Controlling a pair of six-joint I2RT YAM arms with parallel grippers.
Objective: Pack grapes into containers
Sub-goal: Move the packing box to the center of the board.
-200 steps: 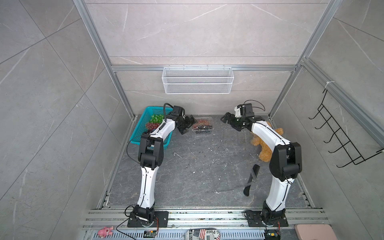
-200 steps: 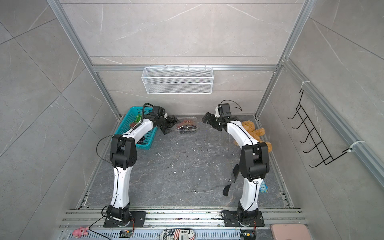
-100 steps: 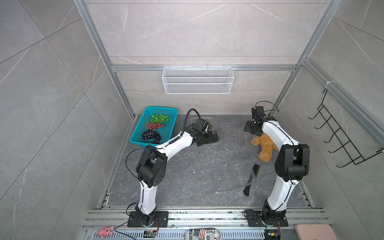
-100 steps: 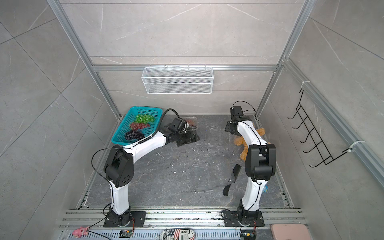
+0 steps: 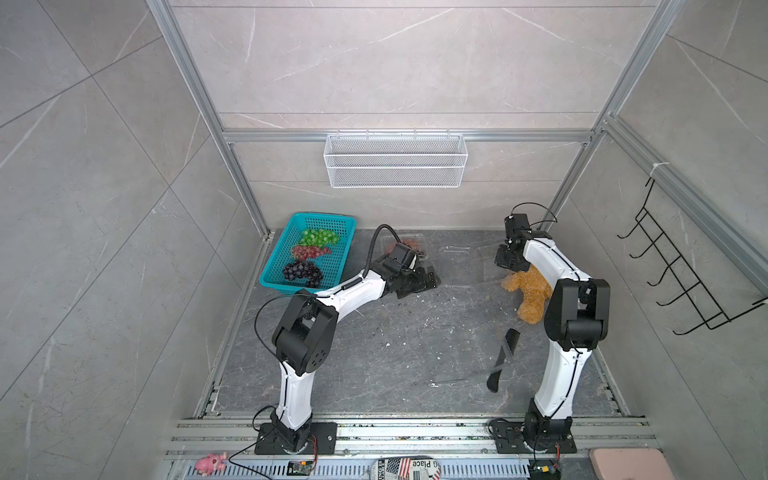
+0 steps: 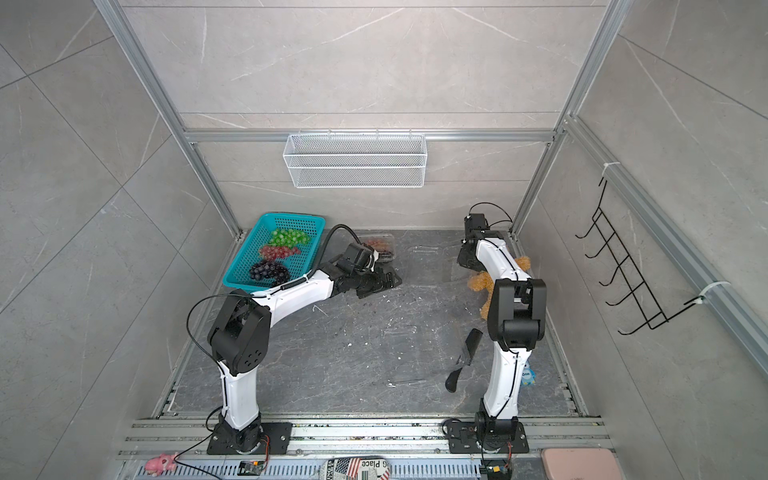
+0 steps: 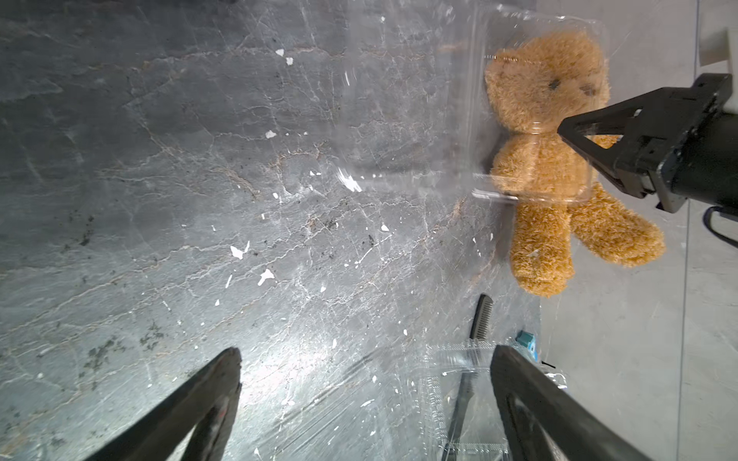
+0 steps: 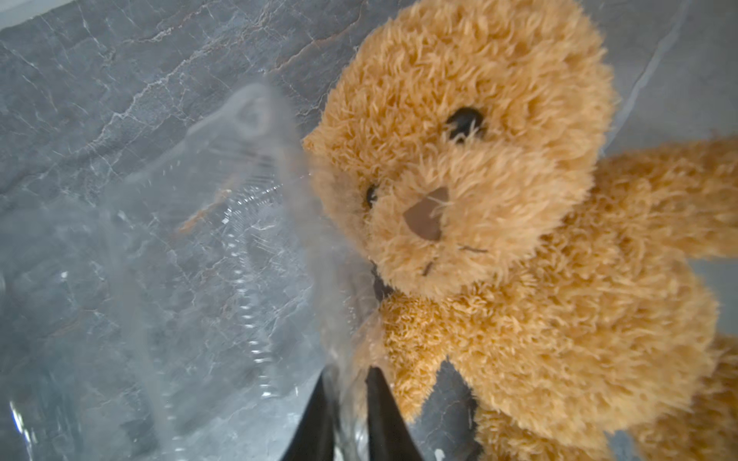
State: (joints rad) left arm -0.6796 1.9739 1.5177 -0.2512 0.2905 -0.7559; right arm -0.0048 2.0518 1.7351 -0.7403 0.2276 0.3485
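Green grapes (image 5: pixel 319 237), red grapes (image 5: pixel 309 251) and dark grapes (image 5: pixel 301 271) lie in the teal basket (image 5: pixel 332 220). A clear container (image 6: pixel 380 243) holding red grapes sits beside the basket, behind my left wrist. My left gripper (image 7: pixel 367 359) hovers low over the floor, open and empty. Its right finger stands over another clear container (image 7: pixel 459 395). My right gripper (image 8: pixel 346 379) is shut on the rim of a clear container (image 8: pixel 199 259), which leans against a teddy bear (image 8: pixel 499 199). In the left wrist view this container (image 7: pixel 519 72) partly covers the bear.
The brown teddy bear (image 5: pixel 530 291) lies at the right side of the floor by my right arm. A black comb (image 5: pixel 503 357) lies nearer the front. A white wire basket (image 5: pixel 395 160) hangs on the back wall. White crumbs dot the grey floor.
My left arm swung away from the basket toward the floor's middle, uncovering the grapes. My right gripper moved right to the bear and closed on the clear container's rim.
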